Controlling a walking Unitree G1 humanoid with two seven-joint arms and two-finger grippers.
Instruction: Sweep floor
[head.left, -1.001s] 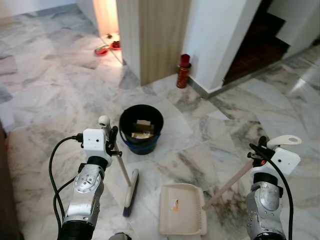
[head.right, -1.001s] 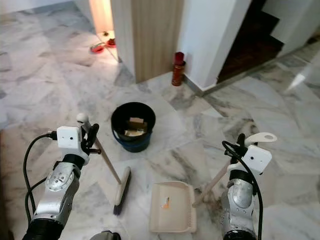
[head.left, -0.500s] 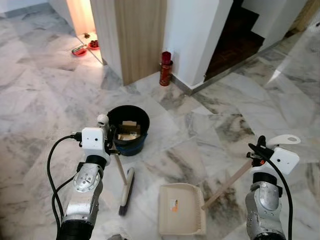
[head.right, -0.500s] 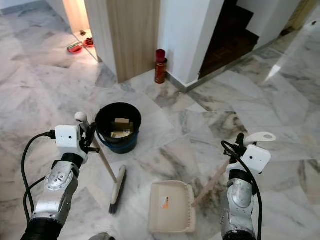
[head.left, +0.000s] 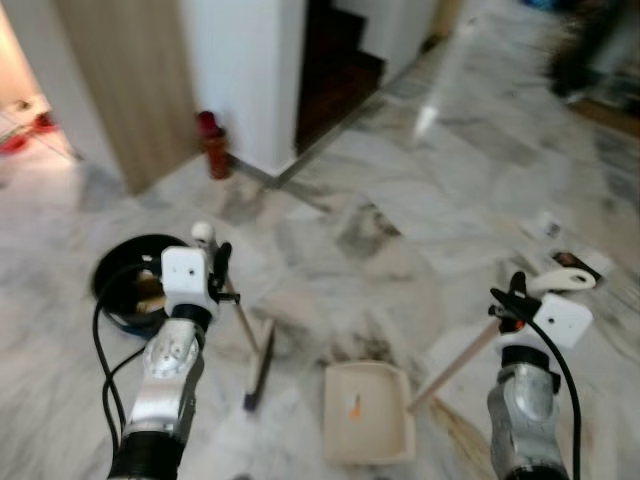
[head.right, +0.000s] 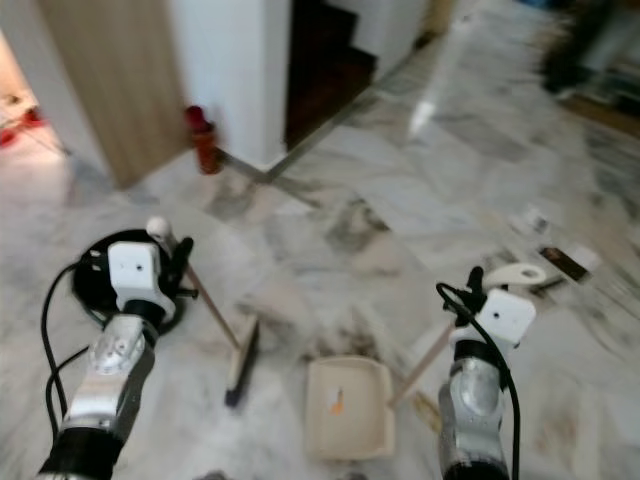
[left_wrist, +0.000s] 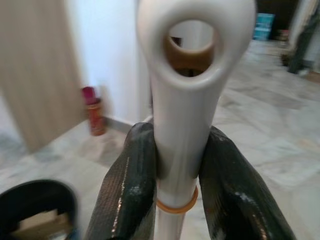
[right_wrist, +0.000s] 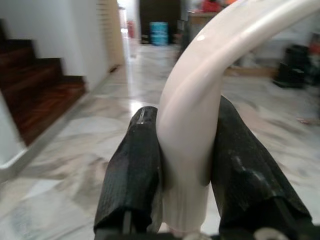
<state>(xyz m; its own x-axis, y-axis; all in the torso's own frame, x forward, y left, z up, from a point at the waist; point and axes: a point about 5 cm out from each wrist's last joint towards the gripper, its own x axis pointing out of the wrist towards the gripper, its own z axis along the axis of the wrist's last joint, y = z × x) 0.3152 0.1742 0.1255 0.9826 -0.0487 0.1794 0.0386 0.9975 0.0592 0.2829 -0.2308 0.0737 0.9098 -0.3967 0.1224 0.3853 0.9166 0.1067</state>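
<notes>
We see a polished marble floor (head.left: 430, 190), grey-veined and glossy, throwing back light in the upper middle of the frame; the broom handle (left_wrist: 187, 90) looks like smooth, faintly shiny white plastic with a wooden shaft lower down; the fingers (left_wrist: 127, 195) gripping it are black, rubbery and slightly sheened; the dustpan (head.left: 367, 410) at the bottom centre is matt cream plastic; the bucket (head.left: 125, 280) at left is dark plastic; the panel (head.left: 120, 80) at upper left shows matt wood grain; the stairs (right_wrist: 35, 90) are dark, lightly glossy wood.
</notes>
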